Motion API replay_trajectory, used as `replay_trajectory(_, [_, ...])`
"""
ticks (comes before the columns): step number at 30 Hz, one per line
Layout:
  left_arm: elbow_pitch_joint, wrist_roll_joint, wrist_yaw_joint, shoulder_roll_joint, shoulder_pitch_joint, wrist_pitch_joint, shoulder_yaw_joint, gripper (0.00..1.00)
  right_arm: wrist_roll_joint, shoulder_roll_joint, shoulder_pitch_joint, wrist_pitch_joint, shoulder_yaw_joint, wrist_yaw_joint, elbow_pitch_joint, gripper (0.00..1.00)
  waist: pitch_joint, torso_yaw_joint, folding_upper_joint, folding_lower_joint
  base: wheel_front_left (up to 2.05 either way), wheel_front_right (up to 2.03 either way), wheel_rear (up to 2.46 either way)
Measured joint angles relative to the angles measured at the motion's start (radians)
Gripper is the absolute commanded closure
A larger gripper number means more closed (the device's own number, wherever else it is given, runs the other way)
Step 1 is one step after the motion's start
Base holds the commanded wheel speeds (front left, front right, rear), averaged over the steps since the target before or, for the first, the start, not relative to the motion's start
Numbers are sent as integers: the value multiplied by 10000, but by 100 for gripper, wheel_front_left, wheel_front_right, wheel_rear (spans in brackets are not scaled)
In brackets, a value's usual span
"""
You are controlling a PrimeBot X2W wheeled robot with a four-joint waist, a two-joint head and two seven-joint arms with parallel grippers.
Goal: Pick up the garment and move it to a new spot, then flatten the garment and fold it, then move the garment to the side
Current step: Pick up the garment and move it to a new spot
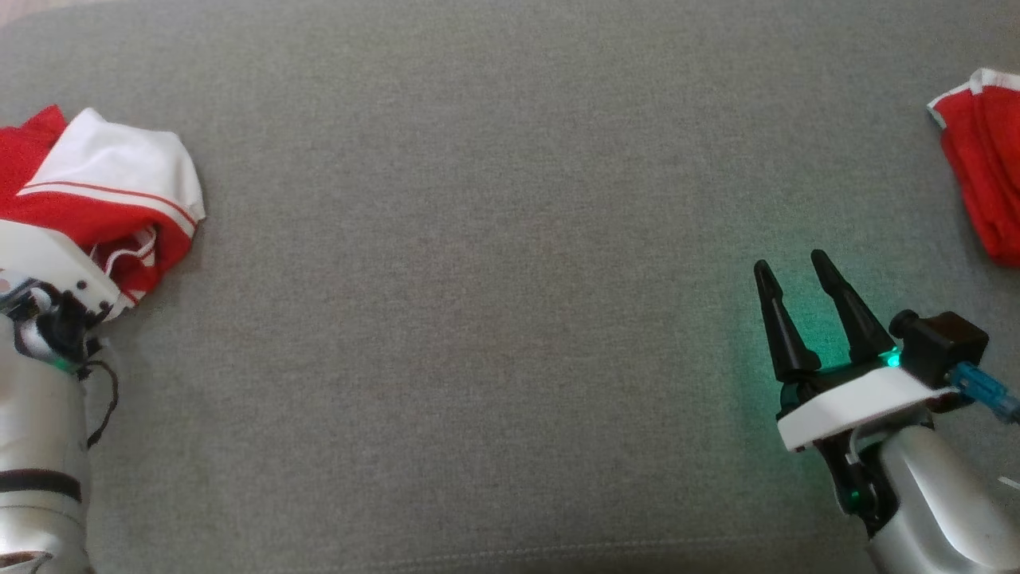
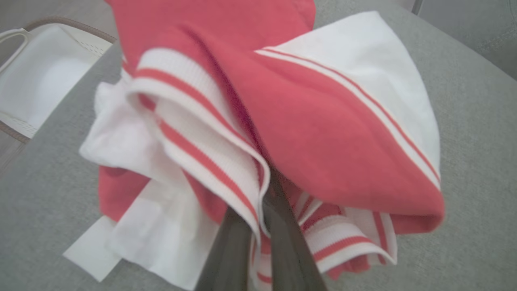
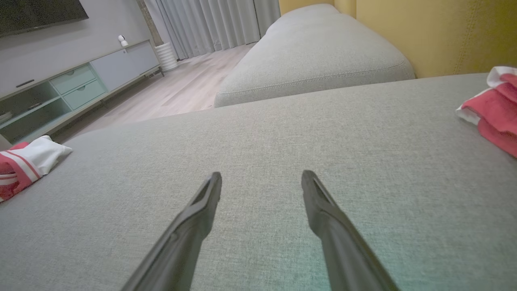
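Tightly on crumpled garment [image 2: 323,141], left gripper [image 2: 258,214].

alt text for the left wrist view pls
The left gripper, jaws shut, pinches a striped edge of a crumpled red and white garment on a grey cushion. A white basket sits at the upper left, beyond the cushion's edge.

Grey cushion [image 1: 510,239] holds crumpled garment [image 1: 119,183] (red-white) and red cloth [image 1: 984,159].
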Motion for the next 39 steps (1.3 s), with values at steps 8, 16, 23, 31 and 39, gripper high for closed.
replay_trajectory(8, [196, 238, -533, 259, -122, -646, -562, 100, 84, 100, 3, -102, 146, 0, 336, 0, -599, 197, 0, -1, 0, 0, 0])
replay_trajectory(16, [-27, 805, -1618, 176, -970, -838, -1664, 100, 84, 656, 355, -215, 157, 0, 970, 0, -2036, 266, 0, -1, 0, 0, 0])
replay_trajectory(23, [-926, 849, -2178, -387, -1343, -711, -2575, 100, 46, 1007, 747, -232, 27, 0, 1139, 0, -2937, -147, 0, -2, 0, 0, 0])
replay_trajectory(31, [-2704, 159, -2293, -1818, -1426, -589, -3754, 100, -96, 1030, 823, -261, -201, 0, 1152, 0, -3266, -826, 1, -2, 0, 0, 0])
replay_trajectory(39, [-5104, -1705, -2360, -2255, -686, -209, -4345, 100, -111, 1018, 948, -259, -403, 0, 1127, 0, -3282, -1346, 1, -2, 0, 0, 0])
